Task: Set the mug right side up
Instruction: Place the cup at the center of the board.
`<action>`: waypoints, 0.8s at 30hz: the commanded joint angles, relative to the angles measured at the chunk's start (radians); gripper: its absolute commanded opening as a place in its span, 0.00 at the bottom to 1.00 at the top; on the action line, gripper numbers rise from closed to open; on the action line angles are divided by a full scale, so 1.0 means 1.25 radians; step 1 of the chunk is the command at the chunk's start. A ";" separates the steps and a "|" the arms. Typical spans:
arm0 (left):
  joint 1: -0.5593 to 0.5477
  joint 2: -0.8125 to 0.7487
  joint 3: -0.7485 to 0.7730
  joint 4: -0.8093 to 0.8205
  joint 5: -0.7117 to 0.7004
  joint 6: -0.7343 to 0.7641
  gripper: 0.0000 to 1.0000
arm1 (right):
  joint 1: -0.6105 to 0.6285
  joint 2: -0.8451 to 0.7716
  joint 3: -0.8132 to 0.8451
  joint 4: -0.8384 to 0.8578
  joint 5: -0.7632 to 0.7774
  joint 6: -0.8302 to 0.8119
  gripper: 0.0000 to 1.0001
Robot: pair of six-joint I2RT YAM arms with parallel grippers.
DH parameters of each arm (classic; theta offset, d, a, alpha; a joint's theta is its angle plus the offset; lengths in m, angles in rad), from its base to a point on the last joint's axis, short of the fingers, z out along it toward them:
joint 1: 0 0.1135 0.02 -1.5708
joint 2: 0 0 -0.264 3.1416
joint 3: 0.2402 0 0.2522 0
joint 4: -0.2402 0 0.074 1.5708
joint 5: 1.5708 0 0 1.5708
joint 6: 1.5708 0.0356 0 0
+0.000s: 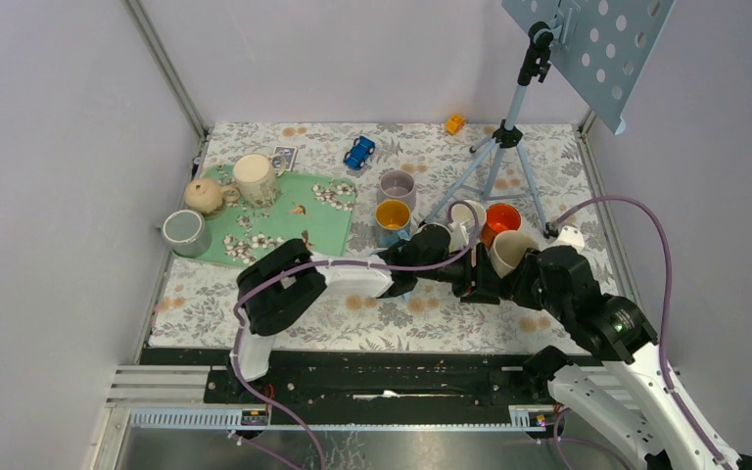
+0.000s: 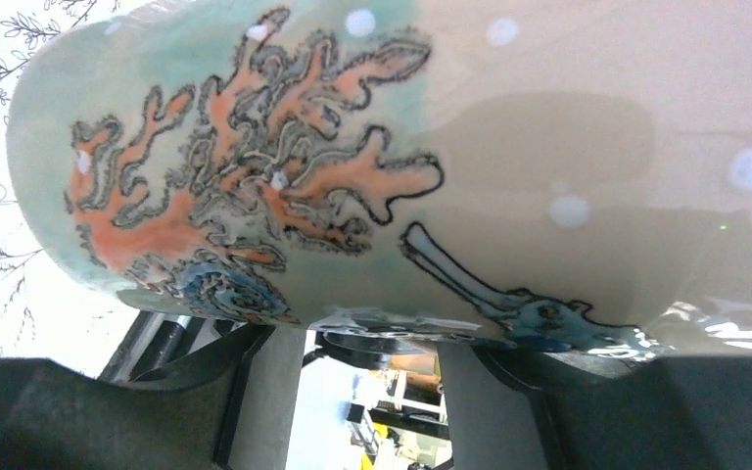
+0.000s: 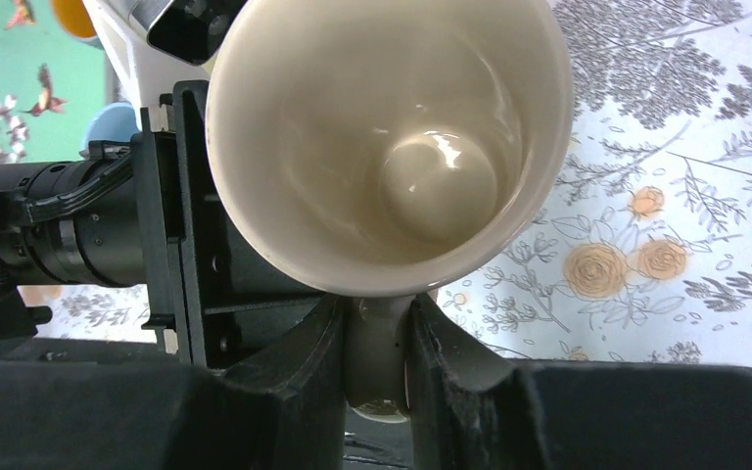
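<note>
Right fingers clamped on the handle of the cream mug; the mug's mouth faces back along those fingers, inside bare. Left fingers partly apart, coral-painted mug wall filling the space just beyond them. Cannot tell whether they press it. Mug sits between the two sets of fingers, over the floral counter.

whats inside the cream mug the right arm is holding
Nothing. The mug is empty: the right wrist view looks straight in at its glossy cream walls and bare bottom. The right tool, shut on the handle, covers most of it, and the mug's underside is out of sight.
</note>
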 commanded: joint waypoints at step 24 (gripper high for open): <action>-0.020 0.175 0.178 -0.161 -0.085 0.095 0.55 | 0.010 -0.121 -0.195 0.169 0.072 0.119 0.00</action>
